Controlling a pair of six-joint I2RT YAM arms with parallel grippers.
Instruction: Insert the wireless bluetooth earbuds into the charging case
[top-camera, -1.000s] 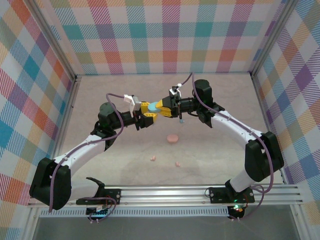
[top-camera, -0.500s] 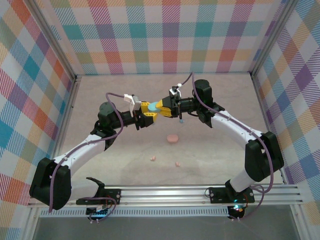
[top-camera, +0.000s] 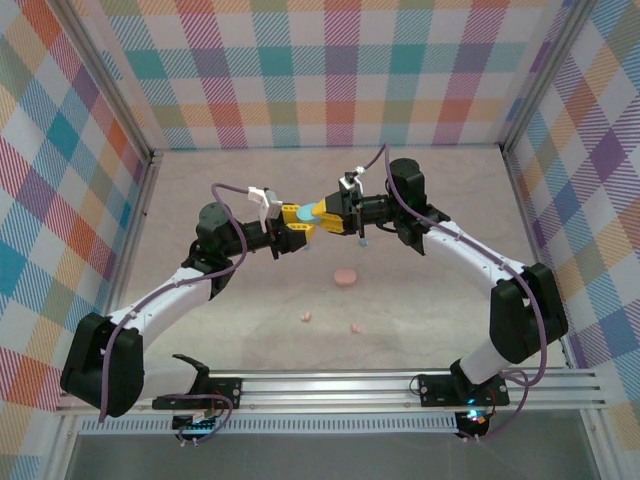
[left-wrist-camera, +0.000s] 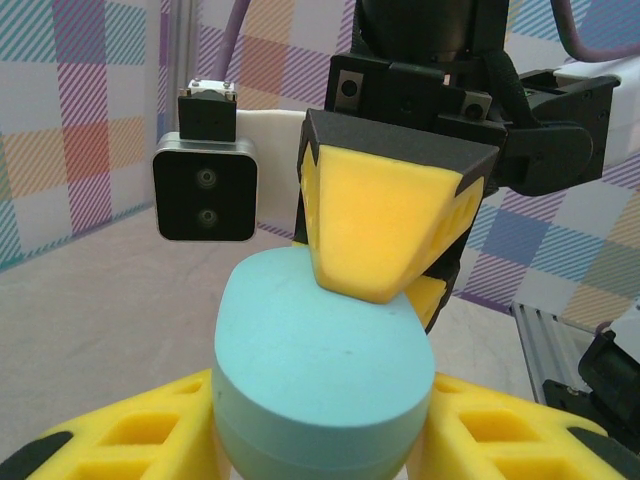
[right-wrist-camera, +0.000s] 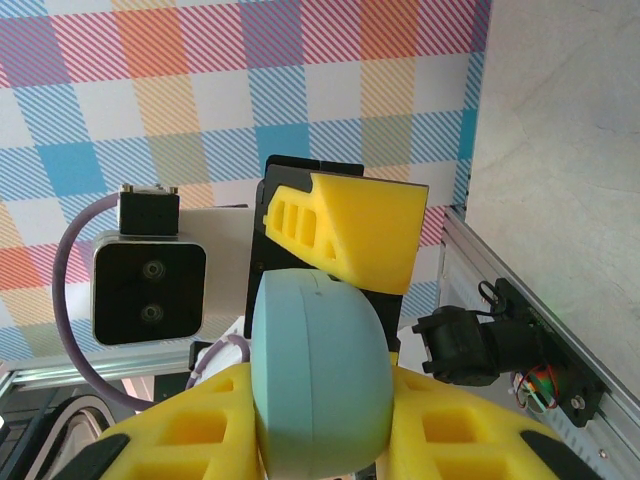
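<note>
I see right fingers (right-wrist-camera: 450, 430) gripping blue case (top-camera: 313, 213) mid-air, left fingers closing around it | pink case (top-camera: 345, 276), two pink earbuds (top-camera: 307, 316) (top-camera: 354, 328) on table (top-camera: 250, 300) | table edges well apart from all.

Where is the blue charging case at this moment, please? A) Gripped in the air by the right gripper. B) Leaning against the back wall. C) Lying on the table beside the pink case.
A: the blue charging case is clamped by the right gripper, with the left gripper closing on it, above the table.
</note>
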